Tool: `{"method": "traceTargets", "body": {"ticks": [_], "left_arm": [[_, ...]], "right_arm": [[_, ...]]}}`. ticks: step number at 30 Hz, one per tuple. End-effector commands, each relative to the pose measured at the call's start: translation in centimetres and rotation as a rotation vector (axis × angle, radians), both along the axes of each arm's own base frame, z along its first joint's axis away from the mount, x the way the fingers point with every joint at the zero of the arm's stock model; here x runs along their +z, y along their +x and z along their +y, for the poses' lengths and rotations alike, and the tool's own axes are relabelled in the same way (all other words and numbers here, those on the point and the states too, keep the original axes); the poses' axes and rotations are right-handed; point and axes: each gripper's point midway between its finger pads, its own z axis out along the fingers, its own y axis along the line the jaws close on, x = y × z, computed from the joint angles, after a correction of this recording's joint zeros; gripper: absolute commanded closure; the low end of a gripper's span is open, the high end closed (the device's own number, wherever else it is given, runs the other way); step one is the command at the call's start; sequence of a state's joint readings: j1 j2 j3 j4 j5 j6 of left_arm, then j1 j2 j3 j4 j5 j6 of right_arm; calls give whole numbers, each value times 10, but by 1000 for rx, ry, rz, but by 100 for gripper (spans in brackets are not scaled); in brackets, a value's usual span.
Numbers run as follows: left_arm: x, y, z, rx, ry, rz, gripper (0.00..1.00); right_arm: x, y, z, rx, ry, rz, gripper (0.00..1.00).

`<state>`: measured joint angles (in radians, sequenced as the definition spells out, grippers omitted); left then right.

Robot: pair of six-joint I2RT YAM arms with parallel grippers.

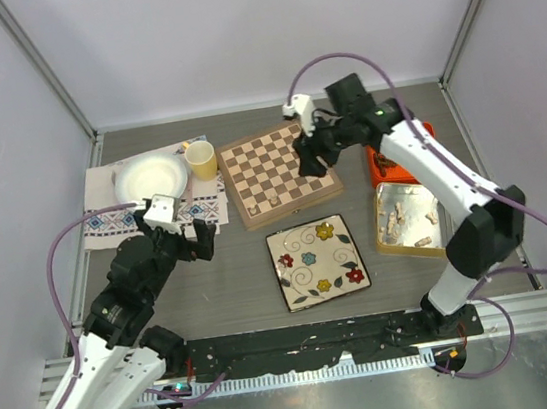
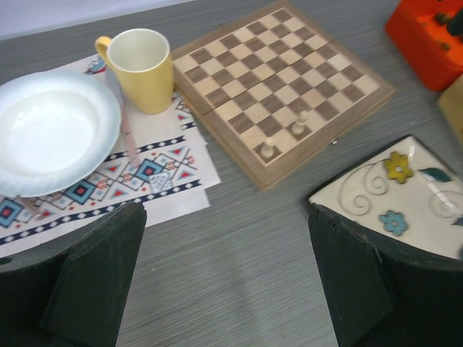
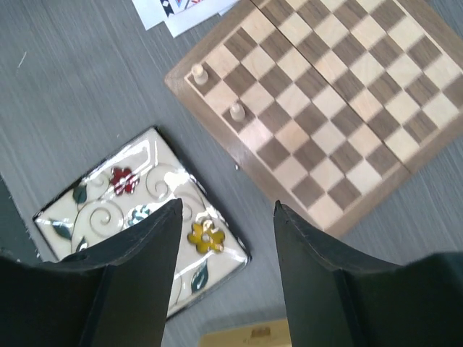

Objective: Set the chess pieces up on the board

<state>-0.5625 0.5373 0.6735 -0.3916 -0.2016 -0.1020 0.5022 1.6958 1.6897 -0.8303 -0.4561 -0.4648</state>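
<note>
The board (image 1: 280, 173) lies at the back middle of the table. Two pale chess pieces (image 3: 198, 73) (image 3: 236, 111) stand in its row nearest the floral plate; the left wrist view shows them too (image 2: 268, 148) (image 2: 301, 123). More pale pieces lie in a tan tin (image 1: 406, 215) at the right. My right gripper (image 1: 310, 159) (image 3: 227, 207) hangs above the board's right part, open, with nothing between its fingers. High over the placemat's front edge, left of the board, my left gripper (image 1: 182, 239) (image 2: 226, 238) is wide open and holds nothing.
A square floral plate (image 1: 316, 259) sits in front of the board. An orange box (image 1: 394, 158) holding dark bits stands behind the tin. A yellow cup (image 1: 201, 160) and a white bowl (image 1: 149, 177) rest on a patterned placemat (image 2: 155, 170) at the left.
</note>
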Motion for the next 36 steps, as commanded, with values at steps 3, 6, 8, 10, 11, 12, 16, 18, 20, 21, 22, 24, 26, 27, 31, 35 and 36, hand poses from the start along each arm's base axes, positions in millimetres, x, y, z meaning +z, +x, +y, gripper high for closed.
{"method": "traceTargets", "body": {"ticks": [3, 6, 8, 10, 11, 12, 16, 18, 20, 21, 22, 24, 26, 27, 31, 35, 36], "left_arm": [[38, -6, -32, -60, -326, 8, 0], [40, -10, -41, -91, -398, 29, 0], [40, -13, -46, -115, -426, 44, 1], [40, -14, -49, -121, -447, 57, 0], [39, -17, -53, -144, -453, 72, 1], [38, -17, -54, -148, -459, 80, 0], [32, -19, -59, -149, -498, 125, 0], [26, -18, -60, -137, -516, 149, 0], [24, -19, -61, -137, -535, 159, 1], [23, -20, -61, -137, -539, 162, 0], [24, -21, -61, -136, -549, 159, 0], [21, -21, -61, -135, -555, 161, 0], [20, -22, -61, -137, -563, 159, 0], [20, -22, -61, -137, -564, 160, 0], [14, -23, -62, -140, -561, 179, 1], [2, -25, -65, -147, -562, 207, 0], [0, -25, -65, -149, -562, 212, 0]], "right_arm": [[51, -29, -57, -7, 213, -91, 40], [44, -35, -86, -111, 212, -94, 37], [29, -36, -107, -195, 179, -78, 36], [24, -46, -120, -244, 184, -67, 29], [24, -50, -123, -247, 208, -53, 26], [24, -51, -133, -276, 222, -49, 26], [12, -58, -156, -370, 235, -21, 25], [8, -58, -170, -423, 234, -16, 25], [0, -59, -182, -465, 229, -2, 25], [-3, -59, -185, -479, 226, 8, 25], [-7, -60, -191, -500, 216, 20, 25], [-12, -60, -197, -515, 200, 34, 25], [-18, -62, -205, -543, 189, 58, 25], [-22, -61, -209, -549, 182, 70, 25], [-35, -65, -223, -574, 181, 142, 25], [-48, -69, -244, -617, 148, 185, 26], [-51, -70, -252, -638, 143, 192, 27]]}}
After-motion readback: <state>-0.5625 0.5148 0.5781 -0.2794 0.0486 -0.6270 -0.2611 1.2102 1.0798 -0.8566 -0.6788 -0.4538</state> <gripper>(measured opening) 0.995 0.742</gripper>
